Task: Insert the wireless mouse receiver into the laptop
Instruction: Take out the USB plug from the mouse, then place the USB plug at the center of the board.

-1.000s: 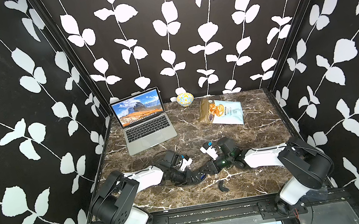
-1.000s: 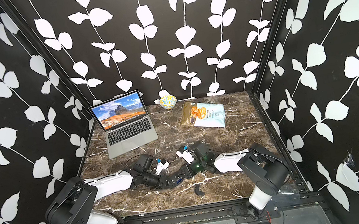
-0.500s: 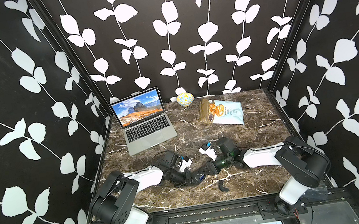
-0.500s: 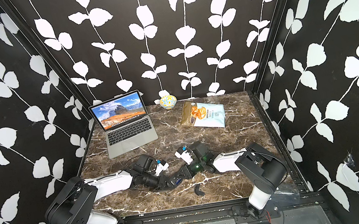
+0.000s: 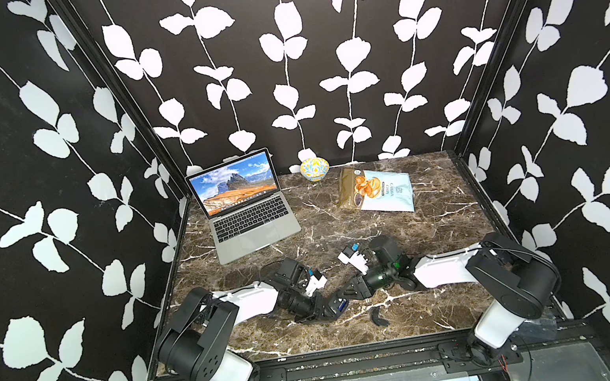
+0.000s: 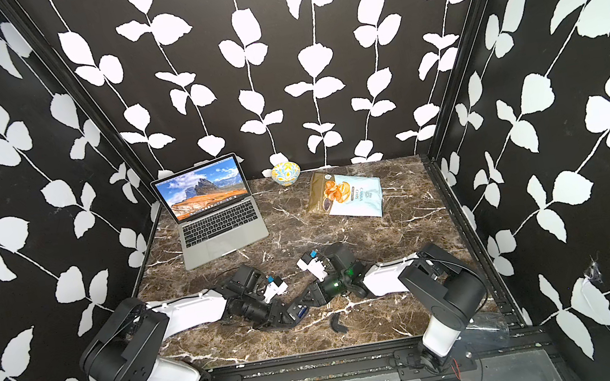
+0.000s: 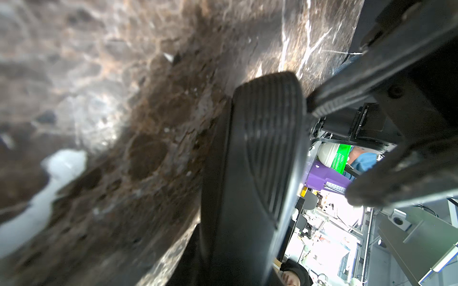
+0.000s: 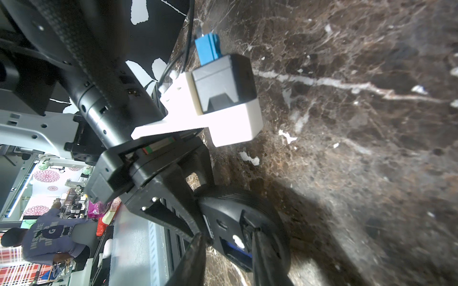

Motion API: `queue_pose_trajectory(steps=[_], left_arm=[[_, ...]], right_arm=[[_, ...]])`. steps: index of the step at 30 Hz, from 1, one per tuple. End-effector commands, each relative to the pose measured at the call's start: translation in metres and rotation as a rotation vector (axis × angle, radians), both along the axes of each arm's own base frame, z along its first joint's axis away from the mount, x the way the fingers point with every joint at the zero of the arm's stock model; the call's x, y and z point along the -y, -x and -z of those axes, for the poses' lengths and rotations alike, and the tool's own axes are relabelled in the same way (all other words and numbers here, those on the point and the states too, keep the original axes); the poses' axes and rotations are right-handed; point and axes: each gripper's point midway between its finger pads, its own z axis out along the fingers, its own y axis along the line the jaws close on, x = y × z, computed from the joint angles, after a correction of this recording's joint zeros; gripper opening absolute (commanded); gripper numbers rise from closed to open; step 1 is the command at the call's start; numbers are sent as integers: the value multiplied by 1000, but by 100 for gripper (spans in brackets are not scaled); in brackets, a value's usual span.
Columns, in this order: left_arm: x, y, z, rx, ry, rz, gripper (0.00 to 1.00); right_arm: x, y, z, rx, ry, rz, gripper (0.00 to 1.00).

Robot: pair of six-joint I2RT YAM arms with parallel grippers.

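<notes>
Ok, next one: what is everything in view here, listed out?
laptop: one, silver-grey, open, rear left
bowl: one, yellow and blue patterned, back edge, centre
chips bag: one, pale blue and gold, lying flat, rear right
wireless mouse: one, black, front centre, underside compartment open
cover piece: one, black, curved, loose near the front edge
table: one, brown marble
left gripper: one, black, shut on the wireless mouse
right gripper: one, black, jaws open at the mouse's compartment

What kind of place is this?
Likely a robot test booth in a workshop: a left arm and right arm mounted at a marble-look tabletop, leaf-print walls around, and a person among workroom clutter beyond.
</notes>
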Motion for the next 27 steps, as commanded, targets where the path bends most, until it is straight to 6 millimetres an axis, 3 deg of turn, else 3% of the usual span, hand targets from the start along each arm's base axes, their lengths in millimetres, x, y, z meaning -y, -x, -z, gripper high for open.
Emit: queue_pose_trajectory(steps=[1,6,10,17,18,20,24,25,27], left_arm=[[1,-23,4,81,-22,-43,0],[1,-22,5,75,-25,-41,0],[-1,-20,7,65,-34,-40,0],[-6,-18,12,60,-75,-43,0],[-10,-19,13,73,-102,-42,2],[-19,-24,13,120,-165,-47,24],[-45,-38,7,269,-312,-53,43],[-46,-42,0,307,-310,-59,39],[-48,-51,-18,419,-303,-89,13]], right_arm=[[-13,44,-32,-33,-139,-211,33],[-10,45,-26,-27,-108,-207,32],[-5,38,-37,32,-103,-175,31],[21,2,-47,169,-18,22,33],[26,-7,-45,189,21,75,36],[32,-21,-52,244,49,152,42],[44,-47,-61,332,98,312,50],[49,-52,-61,340,117,349,51],[55,-58,-59,354,141,397,51]])
